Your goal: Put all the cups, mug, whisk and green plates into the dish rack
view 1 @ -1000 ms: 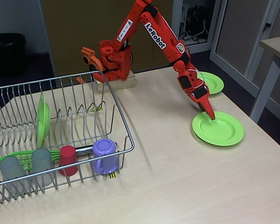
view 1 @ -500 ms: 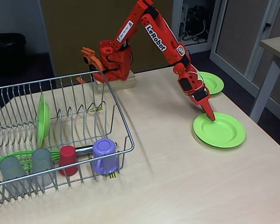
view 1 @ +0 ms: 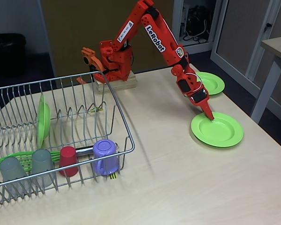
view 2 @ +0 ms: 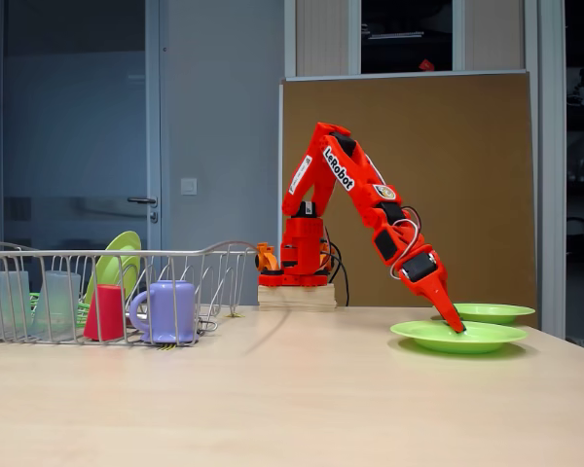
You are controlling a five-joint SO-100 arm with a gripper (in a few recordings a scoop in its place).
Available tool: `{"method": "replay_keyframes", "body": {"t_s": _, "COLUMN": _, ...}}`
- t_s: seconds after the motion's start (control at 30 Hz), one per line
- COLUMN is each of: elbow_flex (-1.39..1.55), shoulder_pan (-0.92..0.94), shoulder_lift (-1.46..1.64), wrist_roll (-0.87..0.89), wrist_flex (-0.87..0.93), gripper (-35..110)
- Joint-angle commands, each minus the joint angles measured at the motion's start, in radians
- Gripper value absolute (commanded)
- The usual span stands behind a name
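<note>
The silver dish rack (view 1: 123, 123) (view 2: 224, 251) stands on the left. It holds a green plate on edge (view 1: 43, 119) (view 2: 117, 265), two grey cups (view 1: 11, 171) (view 1: 41, 164), a red cup (view 1: 68, 160) (view 2: 105, 313), the purple mug (view 1: 106, 157) (view 2: 167, 311) and the green whisk (view 1: 18, 157). A second green plate (view 1: 220, 131) (view 2: 467, 337) lies flat on the right of the table. My gripper (view 1: 209, 115) (view 2: 457, 327) points down onto its back rim, fingers together on it. A third green plate (view 1: 211, 82) (view 2: 494, 312) lies just behind.
The arm's base sits on a wooden block (view 1: 117, 84) at the table's back edge. A second table (view 1: 277, 51) stands off to the right. Bare tabletop (view 1: 168, 178) stretches between rack and plates.
The gripper shifted slightly right and then back left, and the flat plate under it slid along with it. Everything in the rack stayed put.
</note>
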Motion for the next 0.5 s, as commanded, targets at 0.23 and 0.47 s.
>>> {"method": "replay_keyframes", "body": {"t_s": 0.23, "elbow_flex": 0.018, "shoulder_pan": 0.066, "shoulder_lift": 0.422, "wrist_roll": -0.314, "wrist_flex": 0.620, "gripper": 0}}
{"method": "replay_keyframes", "body": {"t_s": 0.47, "elbow_flex": -0.176, "shoulder_pan": 0.081, "shoulder_lift": 0.531, "wrist_roll": -0.486, "wrist_flex": 0.922, "gripper": 0}}
